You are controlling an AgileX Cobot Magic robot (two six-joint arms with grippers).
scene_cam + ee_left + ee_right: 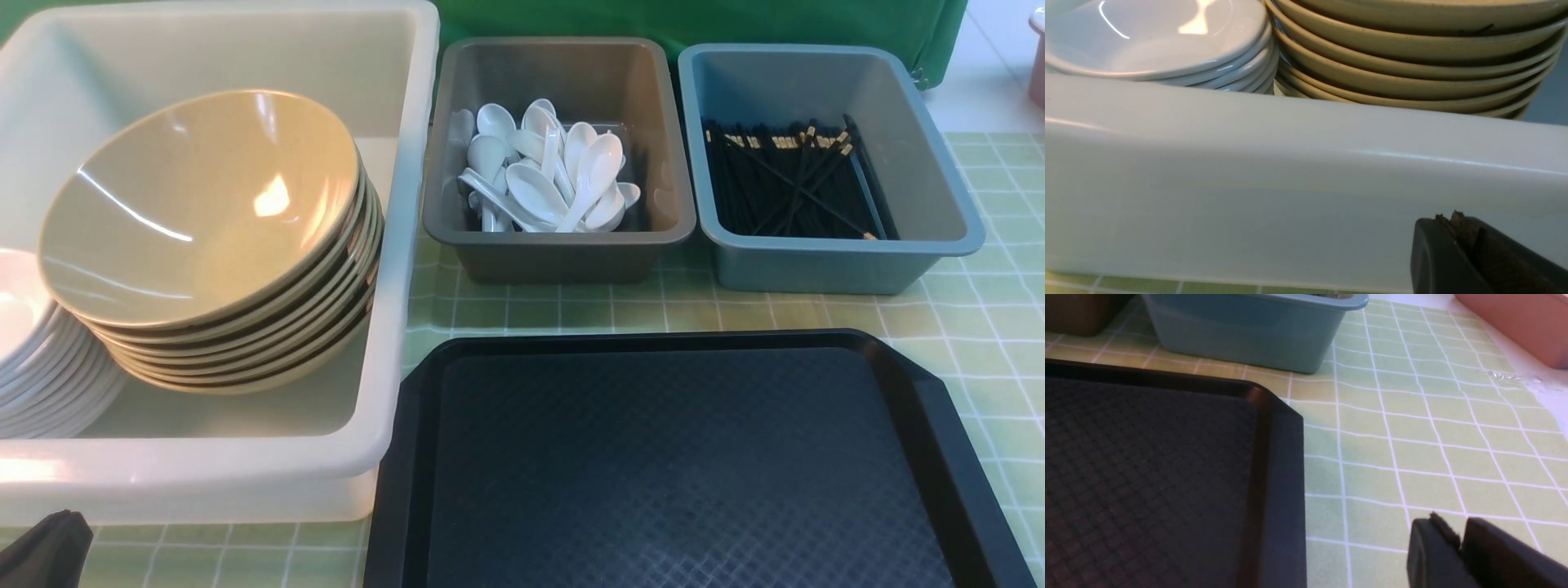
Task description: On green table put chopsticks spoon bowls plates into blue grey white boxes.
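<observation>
The big white box (400, 245) at the left holds a stack of tan bowls (204, 212) and, beside it, a stack of white plates (33, 359). White spoons (547, 175) lie heaped in the grey box (563, 249). Black chopsticks (792, 184) fill the blue box (824, 269). My left gripper (1453, 218) is shut and empty, above the green table (980, 310), just outside the white box's near wall (1249, 183). Above that wall I see the plates (1155, 41) and bowls (1412, 49). My right gripper (1453, 524) hovers slightly open and empty over the green table (1412, 449), right of the tray.
A black textured tray (686, 457) with nothing on it lies in front of the grey and blue boxes; its corner (1274, 412) is next to my right gripper. A pink container (1515, 322) stands past the cloth's far right edge. The blue box (1249, 330) stands ahead of my right gripper.
</observation>
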